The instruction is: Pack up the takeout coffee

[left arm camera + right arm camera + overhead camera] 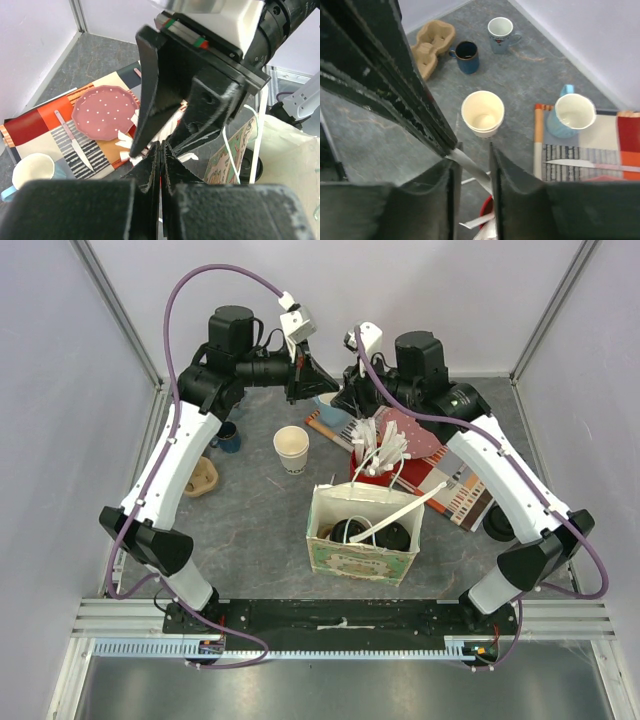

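Two takeout coffee cups (347, 532) show their black lids side by side inside the open paper bag (362, 562), which stands at the near middle of the table (260, 530). One more paper cup (291, 448), lidless and empty, stands upright on the table beyond the bag and a little to its left. Both arms reach to the far middle, where their tips meet above a red holder (362, 472) full of white strips. The left gripper (160, 150) has its fingers pressed flat together. In the right wrist view a single white strip (470, 169) starts right at its tip, but whether it is pinched there cannot be told. The right gripper (472, 157) stands partly spread, with a narrow gap between its fingers. That same strip slants through the gap, and it is unclear whether either finger bears on it. Behind the holder a pink dotted plate (105, 112) and a knife (75, 142) lie on a striped placemat (35, 130), with a light blue mug (570, 117) at its edge. A dark blue mug (467, 56), a white mug (500, 32) and a cardboard cup carrier (432, 45) sit at the far left.
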Tool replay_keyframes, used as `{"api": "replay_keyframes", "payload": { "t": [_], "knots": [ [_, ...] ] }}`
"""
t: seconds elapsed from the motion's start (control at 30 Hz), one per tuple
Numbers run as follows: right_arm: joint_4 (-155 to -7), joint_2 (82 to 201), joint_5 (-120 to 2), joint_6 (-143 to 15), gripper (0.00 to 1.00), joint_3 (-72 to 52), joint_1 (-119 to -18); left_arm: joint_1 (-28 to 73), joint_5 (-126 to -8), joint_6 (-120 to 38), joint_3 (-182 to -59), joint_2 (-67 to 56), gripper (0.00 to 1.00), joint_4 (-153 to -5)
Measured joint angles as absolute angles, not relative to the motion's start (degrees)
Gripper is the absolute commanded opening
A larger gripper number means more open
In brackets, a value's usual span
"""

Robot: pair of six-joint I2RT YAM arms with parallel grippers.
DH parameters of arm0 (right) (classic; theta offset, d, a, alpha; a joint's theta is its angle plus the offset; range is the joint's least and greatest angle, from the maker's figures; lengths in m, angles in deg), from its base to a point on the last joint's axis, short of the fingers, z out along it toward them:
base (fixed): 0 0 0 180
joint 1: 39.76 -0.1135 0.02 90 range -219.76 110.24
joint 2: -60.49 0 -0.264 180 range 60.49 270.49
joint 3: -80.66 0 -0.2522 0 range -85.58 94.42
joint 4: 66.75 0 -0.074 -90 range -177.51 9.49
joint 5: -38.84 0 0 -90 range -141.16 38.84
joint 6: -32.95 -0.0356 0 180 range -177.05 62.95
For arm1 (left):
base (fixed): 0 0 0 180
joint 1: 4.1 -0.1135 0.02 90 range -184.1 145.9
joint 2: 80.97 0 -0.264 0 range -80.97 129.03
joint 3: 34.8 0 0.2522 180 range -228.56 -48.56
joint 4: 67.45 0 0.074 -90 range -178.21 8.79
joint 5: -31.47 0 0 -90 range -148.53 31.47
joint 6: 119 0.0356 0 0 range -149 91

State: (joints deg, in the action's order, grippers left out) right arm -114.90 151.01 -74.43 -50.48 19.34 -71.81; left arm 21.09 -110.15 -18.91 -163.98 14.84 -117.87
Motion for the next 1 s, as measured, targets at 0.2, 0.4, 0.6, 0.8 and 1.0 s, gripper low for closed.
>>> {"api": "replay_keyframes", "payload": {
  "t": [0.2,0.4,0.6,0.8,1.0],
  "knots": [
    [-113.7,151.4,-74.1,-53.0,0.00,19.4,-72.3,21.1,-110.0,-20.0,-163.5,14.8,0.12,-116.4],
    [-113.2,150.0,-72.3,-55.3,0.00,18.8,-71.7,21.1,-109.4,-21.7,-162.7,14.4,0.66,-115.8],
    [-112.2,148.1,-70.7,-57.5,0.00,18.2,-70.1,20.6,-108.1,-22.1,-159.1,12.7,0.75,-115.4],
    [-111.3,147.7,-69.5,-58.7,0.00,17.9,-68.3,17.9,-108.1,-22.2,-154.1,9.2,0.74,-115.2],
    [-110.9,147.7,-69.1,-59.3,0.00,17.9,-67.7,11.6,-109.4,-18.8,-145.4,5.2,0.63,-115.8]
  ]
}}
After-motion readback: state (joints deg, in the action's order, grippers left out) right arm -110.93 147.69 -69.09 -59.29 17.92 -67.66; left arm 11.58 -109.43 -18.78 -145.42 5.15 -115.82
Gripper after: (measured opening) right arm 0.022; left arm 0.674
